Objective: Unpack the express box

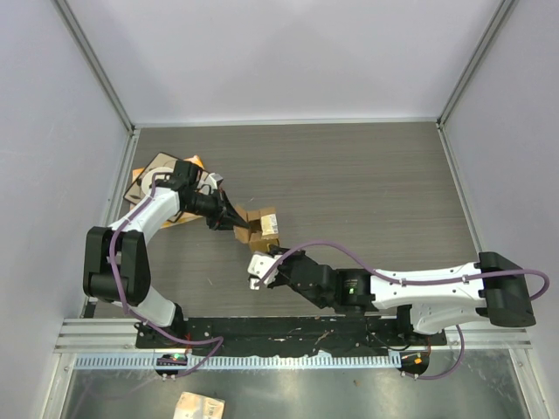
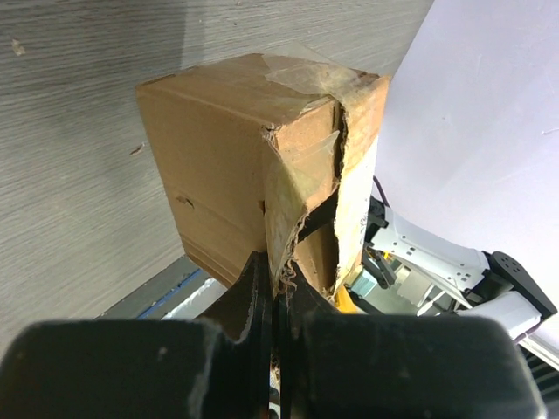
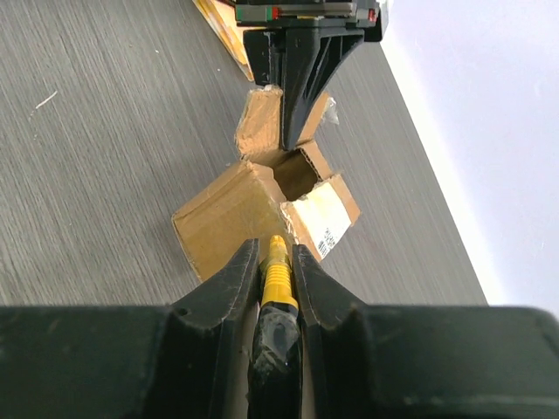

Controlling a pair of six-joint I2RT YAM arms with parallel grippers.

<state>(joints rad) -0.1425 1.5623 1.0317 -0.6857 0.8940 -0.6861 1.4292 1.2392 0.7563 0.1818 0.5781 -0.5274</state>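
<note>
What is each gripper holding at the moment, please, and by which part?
The left gripper pinches the box by the torn edge of one open flap. The right gripper clamps the yellow knife around its body.

The small brown cardboard box sits near the middle of the grey wooden table. Behind the box and to its right the table is bare, so a gripper has lots of room there. On its left, the left gripper pinches a torn flap and blocks that side. The flat brown-and-orange card lies further left, under that arm. In front, the right gripper with the yellow knife sits just beside the box. The box top is open between the flaps. Pale grey walls close three sides.
</note>
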